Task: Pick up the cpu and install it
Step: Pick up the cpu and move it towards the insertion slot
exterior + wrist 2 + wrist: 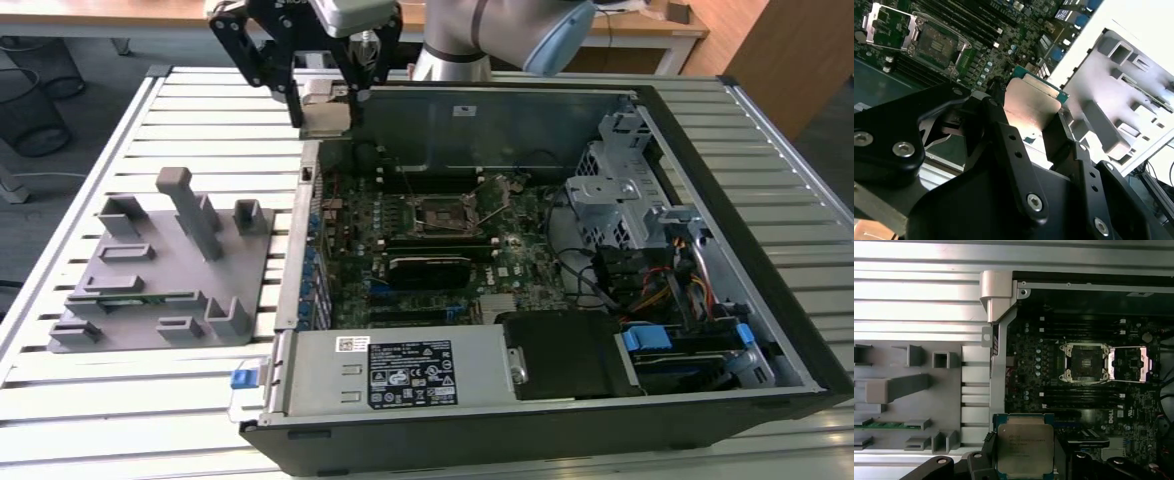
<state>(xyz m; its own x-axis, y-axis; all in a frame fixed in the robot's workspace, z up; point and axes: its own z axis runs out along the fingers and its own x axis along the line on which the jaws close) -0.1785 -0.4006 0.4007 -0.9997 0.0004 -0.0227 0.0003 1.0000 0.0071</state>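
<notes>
Over case rim (pixel 300 240) — cpu (pixel 1025 447) in hand (pixel 327 105)

cpu (pixel 1025 450) print, white label (pixel 411 372) print, none readable

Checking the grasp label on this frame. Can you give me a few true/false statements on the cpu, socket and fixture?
1. The fingers are shut on the cpu. True.
2. The cpu sits in the socket. False: the socket is empty, and the cpu is held off the board near the case's edge.
3. The socket's cover plate is closed. False: it is swung open beside the socket.
4. A green memory stick lies in the grey fixture. True.
</notes>
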